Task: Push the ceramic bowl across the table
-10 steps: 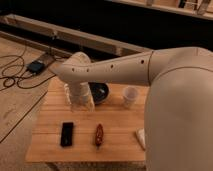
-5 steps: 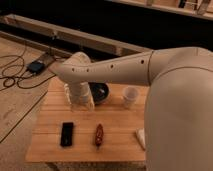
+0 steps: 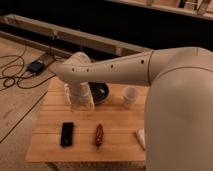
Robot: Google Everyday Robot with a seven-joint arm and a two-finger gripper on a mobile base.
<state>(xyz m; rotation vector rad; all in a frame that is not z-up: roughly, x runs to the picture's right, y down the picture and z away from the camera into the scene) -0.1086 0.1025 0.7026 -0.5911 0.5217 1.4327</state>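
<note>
"Where's the ceramic bowl?"

"I have the ceramic bowl sitting upright near the far edge of the table, roughly mid-width. It's round, shallow, dark and glossy, and its left side is covered from my view."

"And the table?"

"Small and square, with light wooden slats running side to side."

"Gripper?"

"The gripper is well above the tabletop just left of the bowl. It isn't touching the bowl."

Arm stretched leftward (end bent downward); gripper hanging well above the table.
</note>
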